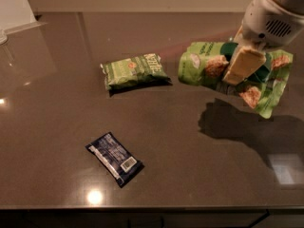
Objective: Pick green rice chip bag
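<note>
The green rice chip bag [209, 65] is a large crinkled light-green bag with round beige rice cakes pictured on it. It hangs in the air at the right, above its dark shadow on the table. My gripper [242, 65] comes down from the upper right and is shut on the bag's middle. One cream-coloured finger [244, 63] lies across the front of the bag. The bag's right end droops lower than the left.
A smaller, darker green Kettle chip bag [135, 70] lies on the dark table [57, 103] to the left of the lifted bag. A small dark-blue wrapper [114, 157] lies near the front edge. A pale wall runs along the back.
</note>
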{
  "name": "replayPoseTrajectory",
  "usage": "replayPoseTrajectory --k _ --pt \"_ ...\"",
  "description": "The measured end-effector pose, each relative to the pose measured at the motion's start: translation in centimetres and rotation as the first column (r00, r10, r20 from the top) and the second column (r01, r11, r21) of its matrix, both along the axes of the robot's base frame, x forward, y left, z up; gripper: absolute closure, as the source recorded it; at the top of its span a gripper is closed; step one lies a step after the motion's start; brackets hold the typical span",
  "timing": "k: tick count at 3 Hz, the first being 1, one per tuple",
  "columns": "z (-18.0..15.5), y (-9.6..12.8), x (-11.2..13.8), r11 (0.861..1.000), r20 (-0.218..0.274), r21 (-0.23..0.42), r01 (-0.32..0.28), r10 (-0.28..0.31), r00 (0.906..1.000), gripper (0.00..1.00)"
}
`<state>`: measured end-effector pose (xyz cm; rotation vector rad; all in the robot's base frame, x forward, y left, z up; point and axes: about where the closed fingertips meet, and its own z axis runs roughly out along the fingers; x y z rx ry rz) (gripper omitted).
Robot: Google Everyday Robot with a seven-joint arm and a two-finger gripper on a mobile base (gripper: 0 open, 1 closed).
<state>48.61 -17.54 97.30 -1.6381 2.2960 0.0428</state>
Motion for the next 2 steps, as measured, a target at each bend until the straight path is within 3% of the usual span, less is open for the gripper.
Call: replayPoseTrajectory --k 1,2 --pt "2.49 0.82 0.24 0.998 0.046 -0.007 -0.055 0.055 0.9974 1.00" --pt "2.63 0.97 0.51 0.998 0.058 -0.004 -0.055 0.056 0.9968 1.00"
